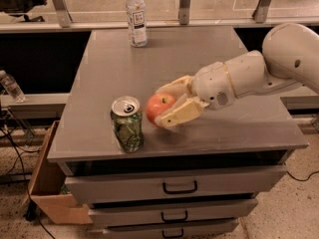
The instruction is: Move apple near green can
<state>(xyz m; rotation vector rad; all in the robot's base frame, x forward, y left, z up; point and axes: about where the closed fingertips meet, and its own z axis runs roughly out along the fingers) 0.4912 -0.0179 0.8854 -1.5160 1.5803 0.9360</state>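
Note:
The red-orange apple (159, 108) is held between the two cream fingers of my gripper (162, 105), low over the grey cabinet top (199, 59) and just right of the green can (127, 124). The can stands upright near the front left edge, silver top and pull tab showing. The apple is a small gap away from the can; I cannot tell whether it touches the surface. My white arm reaches in from the right.
A clear plastic bottle (136, 16) stands at the back of the top. Drawers (179, 187) with dark handles face front. A cardboard box (50, 193) sits on the floor at the left. Another bottle (11, 86) lies on a shelf at far left.

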